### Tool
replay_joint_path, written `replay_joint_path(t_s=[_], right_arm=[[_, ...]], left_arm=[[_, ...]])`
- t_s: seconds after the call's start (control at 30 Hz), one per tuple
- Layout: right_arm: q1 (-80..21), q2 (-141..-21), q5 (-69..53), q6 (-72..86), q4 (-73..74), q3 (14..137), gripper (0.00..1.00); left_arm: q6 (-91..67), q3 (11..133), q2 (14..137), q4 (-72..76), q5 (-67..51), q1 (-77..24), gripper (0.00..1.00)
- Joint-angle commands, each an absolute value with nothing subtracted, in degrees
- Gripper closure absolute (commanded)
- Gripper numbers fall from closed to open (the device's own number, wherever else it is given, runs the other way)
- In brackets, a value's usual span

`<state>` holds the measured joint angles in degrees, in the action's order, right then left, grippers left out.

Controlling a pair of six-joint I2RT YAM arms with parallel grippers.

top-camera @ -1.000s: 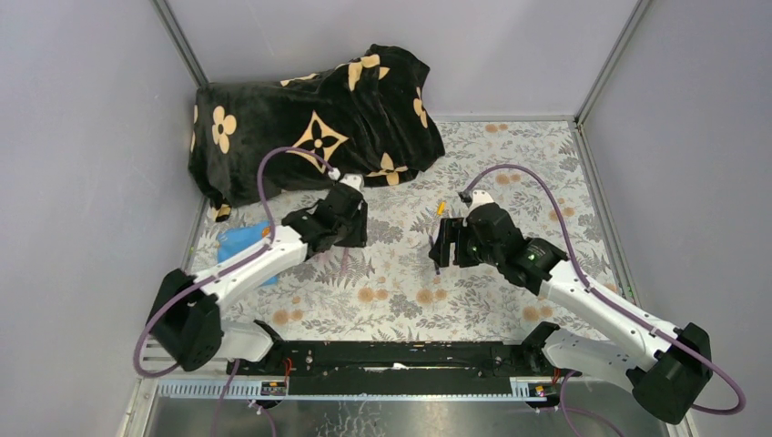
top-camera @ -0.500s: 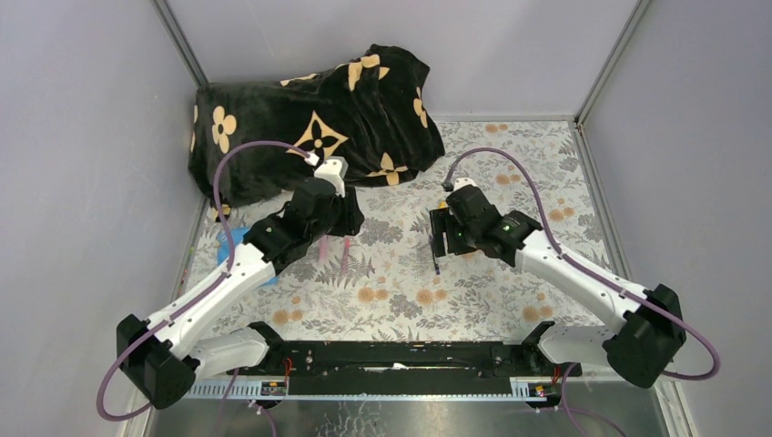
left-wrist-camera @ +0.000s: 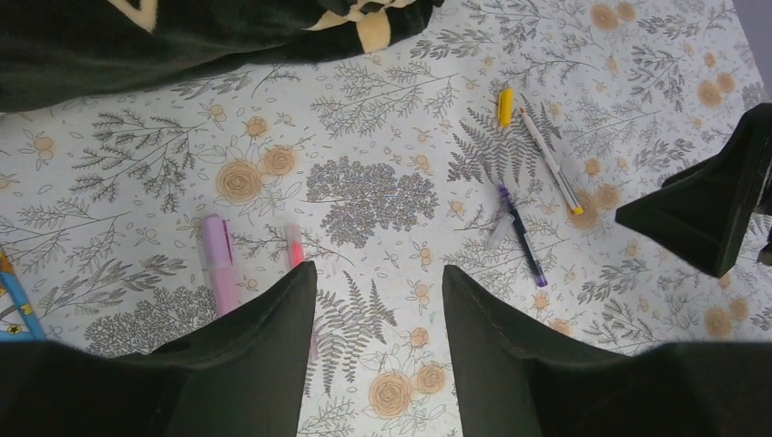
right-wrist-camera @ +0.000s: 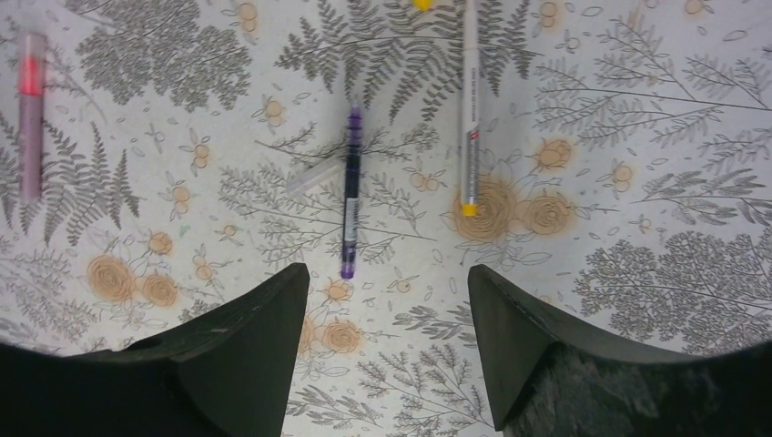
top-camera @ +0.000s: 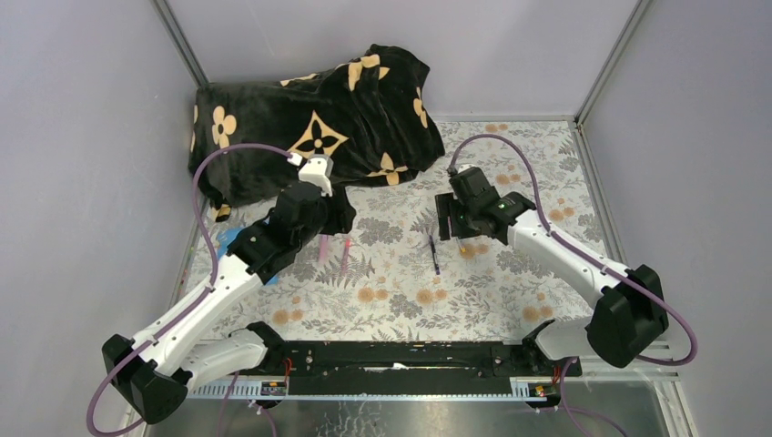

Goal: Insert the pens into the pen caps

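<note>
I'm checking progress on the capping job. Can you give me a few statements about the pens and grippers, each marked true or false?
The dark purple pen lies loose on the table, in neither gripper. True.
The right gripper is shut on the white pen. False: it is open and empty; the white pen lies on the table.
The yellow cap sits on the white pen. False: it lies beside the pen's end, apart from it.
The left gripper is open and holds nothing. True.
</note>
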<state>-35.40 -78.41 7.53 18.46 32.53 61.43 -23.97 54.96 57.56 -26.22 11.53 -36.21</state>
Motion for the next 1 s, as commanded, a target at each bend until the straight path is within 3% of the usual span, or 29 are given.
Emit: replay_joint_path(t_s=[0.0,0.43,0.7,0.97], right_arm=[[-32.2,-78.1,6.5,16.8,32.2,62.2,0.28],[-26.5,-88.2,1.9,13.1,29.8,63.2,0.35],[-25.4,-98.1,2.5,11.5,28.4,67.9,0.49],[-25.0,-103.5,3.1,11.1,26.3,68.7,0.53]], left_arm=[[-22.4,53.9,56.7,-24.6,14.1,-35.6,0.41],[-20.7,51.9,56.6,-24.1,14.8,-35.3,0.41],[-21.1,50.5,54.4,-25.1,14.8,-35.2,0.41],[-21.5,49.7,53.2,-26.1,14.4,-35.2,0.41]])
